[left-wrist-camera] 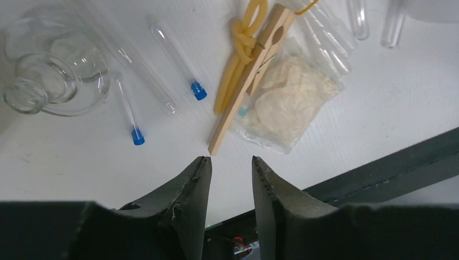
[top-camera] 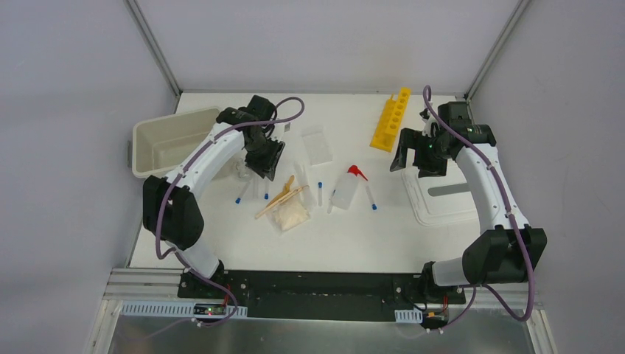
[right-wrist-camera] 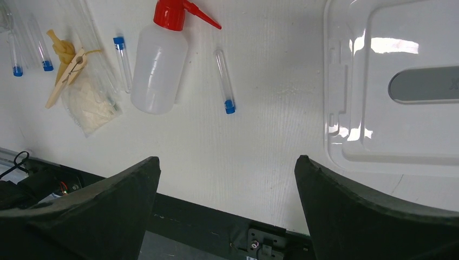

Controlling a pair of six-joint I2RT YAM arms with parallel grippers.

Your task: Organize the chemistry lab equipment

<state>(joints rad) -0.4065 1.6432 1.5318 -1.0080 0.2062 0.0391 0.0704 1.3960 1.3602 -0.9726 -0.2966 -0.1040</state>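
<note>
The white table (top-camera: 442, 243) carries a cream bin (top-camera: 169, 144) at its far left and a white lid (top-camera: 442, 203) at the right. The left gripper (left-wrist-camera: 231, 162) hangs over the middle clutter with its jaws slightly parted and empty. The right gripper (right-wrist-camera: 227, 160) is spread wide, holding nothing, just left of the lid. The yellow rack (top-camera: 391, 119) lies far, right of centre. The squeeze bottle (right-wrist-camera: 158, 65) lies on its side mid-table, and the clear flask stands upright to its left. Between them the wooden sticks (left-wrist-camera: 249, 81) rest across the beige packet (left-wrist-camera: 287, 103). Blue-capped tubes (right-wrist-camera: 223, 78) lie scattered around these things.
</note>
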